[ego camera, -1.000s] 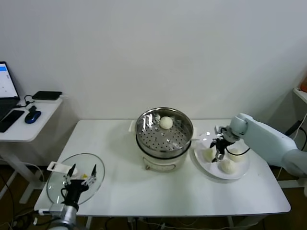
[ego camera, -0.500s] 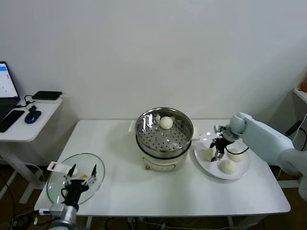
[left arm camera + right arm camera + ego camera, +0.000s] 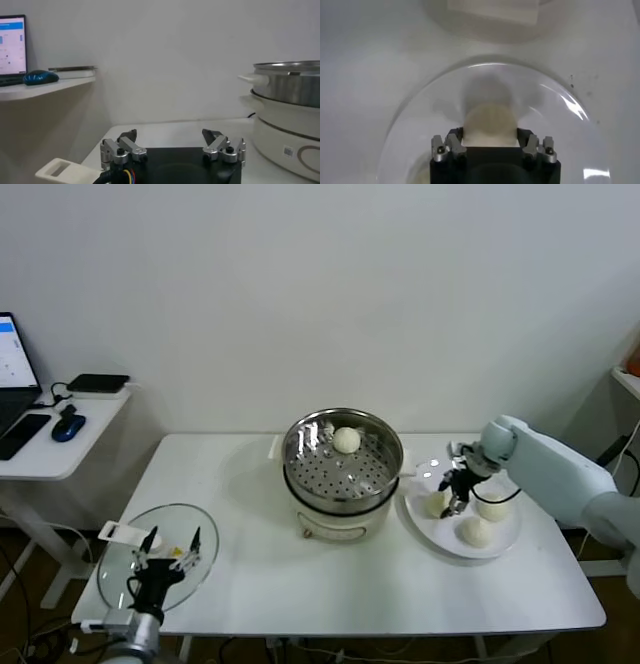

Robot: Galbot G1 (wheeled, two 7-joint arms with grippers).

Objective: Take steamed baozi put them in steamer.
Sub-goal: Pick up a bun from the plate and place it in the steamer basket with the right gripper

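Head view. Right gripper (image 3: pixel 452 502) is reaching down over the white plate (image 3: pixel 500 544) at the right of the worktop (image 3: pixel 330 584); against the earlier frames the right arm is sitting slightly higher and the jaws, wide a second ago, are now drawn in around the left baozi (image 3: pixel 436 504) on the plate. Two more baozi (image 3: pixel 474 531) are lying on the plate, one near, one to the right, close together. A fourth baozi (image 3: pixel 346 440) is resting at the far side of the steamer (image 3: pixel 343 469), unchanged. The steamer is standing mid-worktop, just left of the plate. Left gripper (image 3: pixel 168 554) is hanging parked over the glass lid (image 3: pixel 118 572) at the near left corner, unmoved, jaws spread with nothing between them.

Left wrist view. The left jaws are standing wide apart and empty. The steamer's steel rim and cream pot base are showing side-on, well apart from the gripper, with bare worktop between. A side desk (image 3: pixel 45 89) with a mouse (image 3: pixel 40 76) and a laptop (image 3: pixel 12 45) is lying beyond the worktop's left edge.

Right wrist view. Only here is the contact showing: the right jaws are flanking the baozi on both sides, the bun filling the gap. The plate rim is curving around it, with the steamer base beyond.

Open room: broad bare worktop along the near edge, between lid and plate.
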